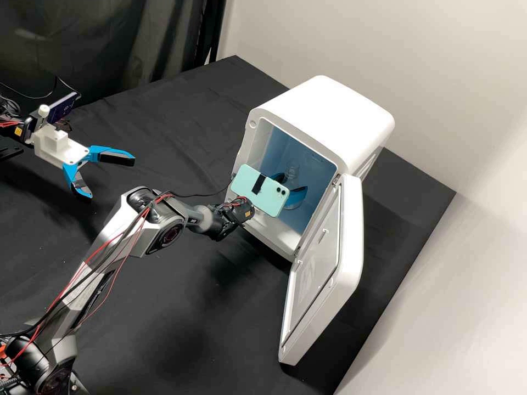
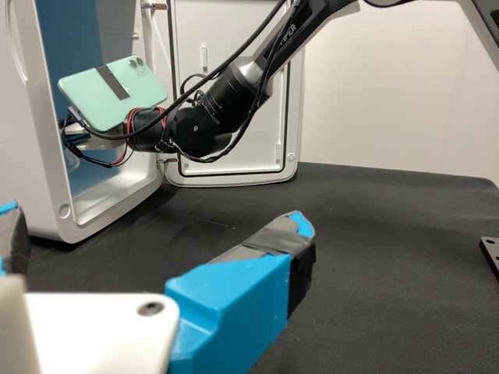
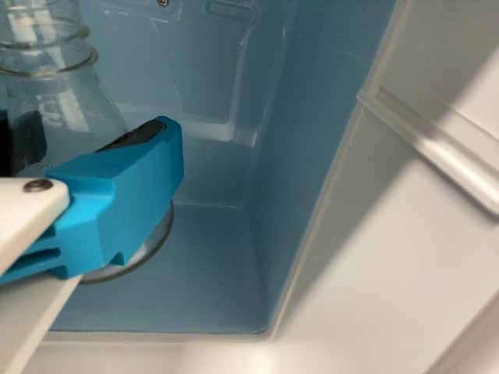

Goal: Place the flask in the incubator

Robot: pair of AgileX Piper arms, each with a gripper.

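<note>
While incubator (image 1: 329,126) sits on blk bench (image 1: 219,307), white wall (image 1: 439,55) behind.

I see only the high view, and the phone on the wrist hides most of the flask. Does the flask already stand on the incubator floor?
Observer: Yes; the right wrist view shows the flask resting with its base on the blue floor of the incubator.
Operator: Is the right pincer holding it?
Observer: No, the right pincer is open around it, its fingers clear of the glass on both sides.
Operator: Is there room beside it?
Observer: Bare floor lies between it and the one side wall in view.
</note>
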